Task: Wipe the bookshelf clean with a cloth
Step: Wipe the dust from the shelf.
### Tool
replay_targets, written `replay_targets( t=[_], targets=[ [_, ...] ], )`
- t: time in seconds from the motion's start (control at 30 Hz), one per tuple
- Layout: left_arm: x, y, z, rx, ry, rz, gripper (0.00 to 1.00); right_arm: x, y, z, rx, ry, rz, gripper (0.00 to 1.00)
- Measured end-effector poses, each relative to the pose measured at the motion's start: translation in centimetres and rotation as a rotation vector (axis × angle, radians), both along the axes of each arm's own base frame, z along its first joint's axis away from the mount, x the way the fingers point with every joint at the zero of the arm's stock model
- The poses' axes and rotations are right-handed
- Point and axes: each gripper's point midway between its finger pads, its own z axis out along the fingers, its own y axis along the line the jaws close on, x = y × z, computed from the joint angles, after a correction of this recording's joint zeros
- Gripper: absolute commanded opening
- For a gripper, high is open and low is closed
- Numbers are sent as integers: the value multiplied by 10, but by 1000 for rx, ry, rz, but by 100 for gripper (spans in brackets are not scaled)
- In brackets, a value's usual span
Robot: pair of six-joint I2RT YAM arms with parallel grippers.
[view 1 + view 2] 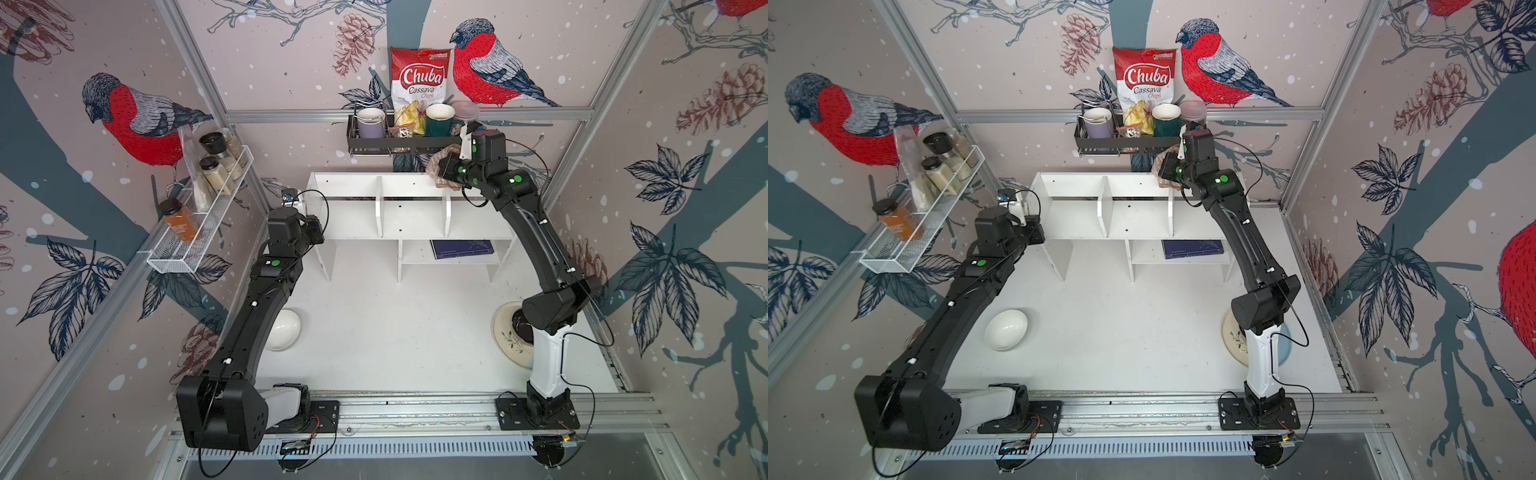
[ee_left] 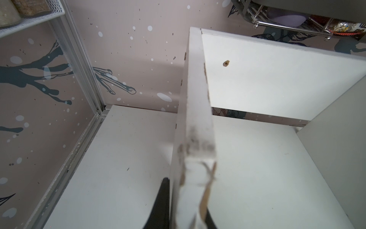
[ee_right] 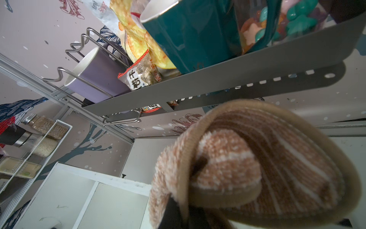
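Right gripper (image 1: pixel 440 168) clamps the bunched cloth (image 3: pixel 257 158) at the bookshelf (image 1: pixel 411 224) rear; left gripper (image 2: pixel 187 198) pinches its end panel.

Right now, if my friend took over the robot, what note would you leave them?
Left gripper: shut on the left end panel of the bookshelf.
Right gripper: shut on the bunched cloth, up by the bookshelf's back right corner, under the black rack.
Done: the cloth is gripped; nothing shows which parts were wiped.
Left: probably the compartments and the lower shelf, where a dark book lies.
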Motion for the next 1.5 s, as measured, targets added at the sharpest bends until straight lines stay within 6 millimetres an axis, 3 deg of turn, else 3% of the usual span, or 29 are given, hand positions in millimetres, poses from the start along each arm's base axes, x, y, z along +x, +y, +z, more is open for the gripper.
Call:
replay_targets(
  t=[0.23, 0.33, 0.47, 0.57, 0.8, 1.03, 1.1, 1.17, 1.23, 1.37, 1.5],
  targets=[
    [0, 0, 0, 0, 0, 3, 0, -56, 12, -2, -72, 7, 39, 0],
    [0, 1, 0, 0, 0, 3, 0, -67, 8, 5, -91, -18, 27, 0],
    [0, 1, 0, -2, 0, 4, 0, -65, 6, 13, -95, -50, 2, 0],
    [0, 0, 0, -3, 0, 4, 0, -52, 11, 20, -86, -75, -14, 0],
    [0, 0, 0, -3, 0, 4, 0, -13, 44, 7, -77, -82, -8, 0],
    [-1, 1, 0, -4, 0, 5, 0, -32, 100, 0, -43, -85, 136, 0],
    [-1, 1, 0, -4, -1, 9, 0, -33, 105, -2, -38, -85, 152, 0],
    [-1, 2, 0, -3, -1, 15, 0, -25, 95, 0, -37, -88, 131, 0],
    [-2, 3, 0, -2, 1, 20, 0, -11, 72, 4, -33, -91, 79, 0],
    [-2, 4, 0, -2, 3, 26, 0, 10, 1, 12, -9, -60, -77, 0],
    [-3, 4, 0, -2, 6, 27, 0, 8, -71, 12, -2, -24, -213, 0]
  ],
)
